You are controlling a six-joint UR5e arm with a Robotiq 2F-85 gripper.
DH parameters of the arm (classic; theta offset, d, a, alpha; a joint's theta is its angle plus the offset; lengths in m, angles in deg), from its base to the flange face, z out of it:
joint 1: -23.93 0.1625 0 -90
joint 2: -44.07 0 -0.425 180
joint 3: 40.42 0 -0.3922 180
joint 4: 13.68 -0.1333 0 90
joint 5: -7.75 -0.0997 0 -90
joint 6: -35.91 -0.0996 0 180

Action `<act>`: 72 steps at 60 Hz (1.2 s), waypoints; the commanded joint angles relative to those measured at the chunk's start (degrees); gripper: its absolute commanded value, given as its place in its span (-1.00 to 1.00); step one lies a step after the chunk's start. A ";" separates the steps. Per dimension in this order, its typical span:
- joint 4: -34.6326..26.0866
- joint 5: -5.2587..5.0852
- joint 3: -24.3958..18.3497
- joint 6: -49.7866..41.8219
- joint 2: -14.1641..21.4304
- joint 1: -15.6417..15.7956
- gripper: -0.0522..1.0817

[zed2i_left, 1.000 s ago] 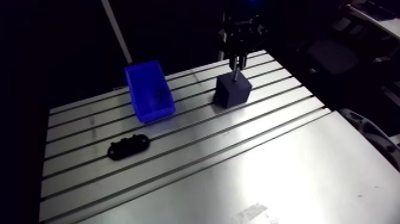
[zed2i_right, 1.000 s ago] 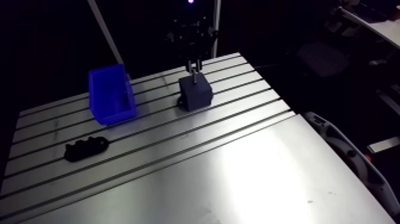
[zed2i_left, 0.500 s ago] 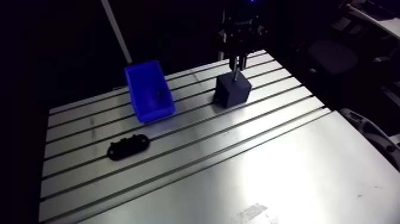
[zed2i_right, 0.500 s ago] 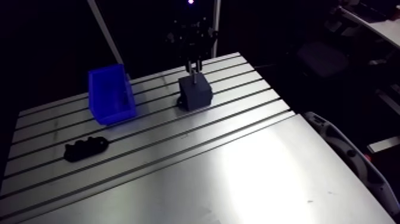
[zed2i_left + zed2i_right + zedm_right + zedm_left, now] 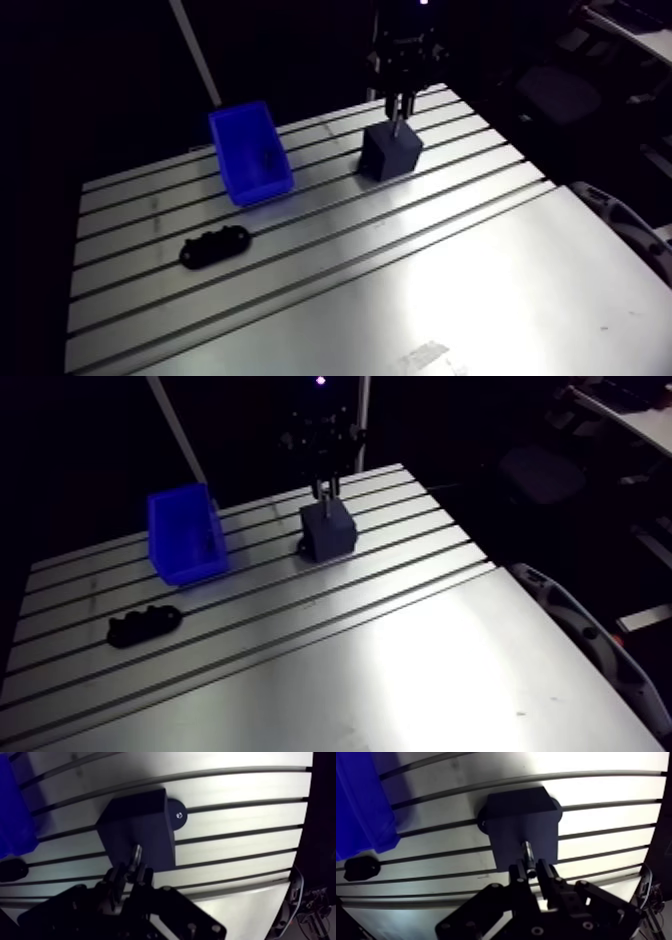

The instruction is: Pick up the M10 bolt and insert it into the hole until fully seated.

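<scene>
Pincer (image 5: 532,872) fingers are clenched on the M10 bolt (image 5: 528,854), gripping it near its upper end so that the shank points straight down out of the fingertips.

Under the pincer and spreading all round it lies the slotted aluminium table (image 5: 596,789). A blue bin (image 5: 358,802) stands on it well off to one side. Directly beneath the pincer is the dark block (image 5: 511,817), whose round base flange (image 5: 177,816) shows at the block's far side. A flat black part (image 5: 215,247) lies on the table further off, beyond the bin as seen from the pincer. Smallest is the bolt itself: its lower end meets the top face of the block, while a bright length of shank shows between the fingertips and that face.

The pick-up is done, and the bolt is off the table and carried over the block. The hole cannot be made out under the bolt's tip, so it is unclear whether the tip has entered it or only rests at its mouth. With that much shank exposed, the bolt looks far from seated. Pushing it down until the head is home, and then letting go, appears to remain.
</scene>
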 commanded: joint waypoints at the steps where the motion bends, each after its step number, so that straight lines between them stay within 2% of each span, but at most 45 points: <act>1: 0.22 -0.08 0.05 -0.02 -0.10 0.00 0.99; 35: 0.31 -0.09 0.21 -0.02 -0.11 -0.08 0.94; 44: 0.31 0.09 0.22 -0.02 -0.11 -0.08 0.81; 52: 0.40 0.09 0.57 0.06 -0.11 -0.08 0.51; 53: 0.40 0.17 0.65 0.06 -0.04 -0.08 0.31; 54: 0.40 0.17 0.65 0.06 -0.04 -0.08 0.31; 55: 0.40 0.18 0.73 0.06 -0.03 -0.08 0.00; 56: 0.40 0.18 0.73 0.06 -0.03 -0.08 0.00; 57: 0.40 0.18 0.75 0.06 -0.02 -0.08 -0.28; 58: 0.40 0.18 0.75 0.06 -0.02 -0.08 -0.28; 59: 0.47 0.18 0.82 0.06 -0.02 -0.08 -0.54; 60: 0.47 0.18 0.82 0.06 -0.02 -0.08 -0.54; 61: 0.48 0.25 0.83 0.06 0.05 -0.01 -0.86; 72: 1.17 0.09 1.01 0.06 0.15 -0.08 -0.90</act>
